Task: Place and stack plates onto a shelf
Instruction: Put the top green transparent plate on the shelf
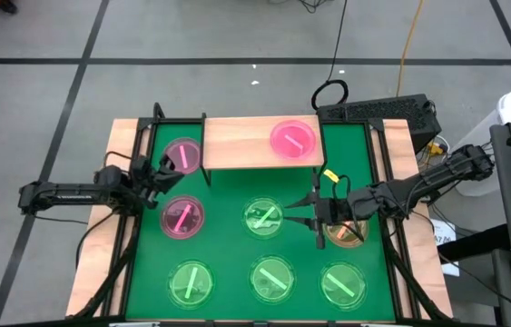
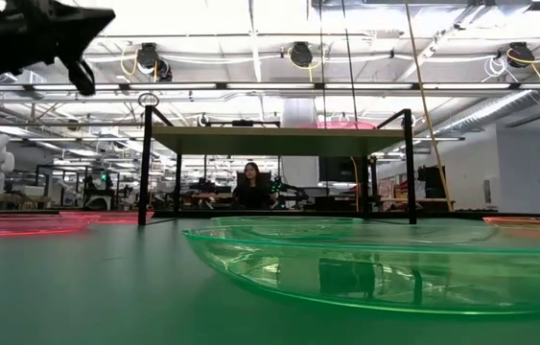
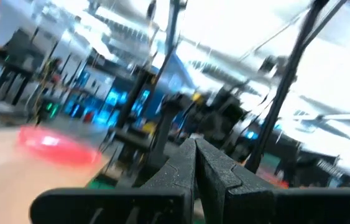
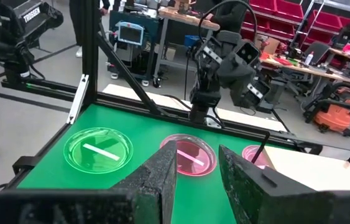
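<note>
My right gripper (image 1: 302, 218) hangs spread apart beside a green plate (image 1: 262, 218) on the green mat (image 1: 228, 195), my left gripper (image 1: 166, 171) is pressed together, and one pink plate (image 1: 292, 139) sits on the shelf (image 1: 237, 145).

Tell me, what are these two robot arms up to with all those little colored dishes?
They are moving plates from the green mat onto the wooden shelf. One pink plate already sits on the shelf. Neither arm holds a plate now. The left gripper, jaws shut, hangs by the shelf's left end, between two more pink plates. The right gripper, jaws apart, is beside a green plate mid-mat. Three green plates line the near edge, and an orange plate lies under the right arm.
</note>
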Tool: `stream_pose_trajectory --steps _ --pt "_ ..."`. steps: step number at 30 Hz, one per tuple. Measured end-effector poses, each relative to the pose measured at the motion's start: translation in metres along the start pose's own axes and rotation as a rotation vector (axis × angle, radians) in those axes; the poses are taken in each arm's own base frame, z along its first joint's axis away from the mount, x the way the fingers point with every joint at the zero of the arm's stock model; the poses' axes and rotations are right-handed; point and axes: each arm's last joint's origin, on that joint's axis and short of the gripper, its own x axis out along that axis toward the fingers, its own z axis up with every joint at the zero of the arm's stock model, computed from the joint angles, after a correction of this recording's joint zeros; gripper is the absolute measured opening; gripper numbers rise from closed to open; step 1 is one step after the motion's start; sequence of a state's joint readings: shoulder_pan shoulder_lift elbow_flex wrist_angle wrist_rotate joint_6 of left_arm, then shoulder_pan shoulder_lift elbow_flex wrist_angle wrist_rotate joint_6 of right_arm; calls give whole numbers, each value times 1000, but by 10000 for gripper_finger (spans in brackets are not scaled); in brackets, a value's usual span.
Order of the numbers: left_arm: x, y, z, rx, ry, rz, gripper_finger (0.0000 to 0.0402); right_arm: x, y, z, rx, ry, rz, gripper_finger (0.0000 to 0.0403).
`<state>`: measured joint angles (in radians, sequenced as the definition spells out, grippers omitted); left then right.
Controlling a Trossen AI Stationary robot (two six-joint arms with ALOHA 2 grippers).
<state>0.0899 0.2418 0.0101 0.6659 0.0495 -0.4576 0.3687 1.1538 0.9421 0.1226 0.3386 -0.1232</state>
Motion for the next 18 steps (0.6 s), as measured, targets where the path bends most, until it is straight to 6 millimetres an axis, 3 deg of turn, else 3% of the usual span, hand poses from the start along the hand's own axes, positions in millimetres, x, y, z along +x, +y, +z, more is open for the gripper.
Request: stream_pose_trajectory --steps 5,10,13,18 --pt "0 -4 7 8 -76 -39 15 0 0 0 0 0 0 105" --pt "7 -15 29 166 -118 -96 15 1 1 -5 2 10 1 105" --pt "23 -25 45 250 6 -83 15 1 2 -11 1 12 -1 105" --pt "56 -37 56 396 271 -3 15 2 2 -16 15 1 -5 105"
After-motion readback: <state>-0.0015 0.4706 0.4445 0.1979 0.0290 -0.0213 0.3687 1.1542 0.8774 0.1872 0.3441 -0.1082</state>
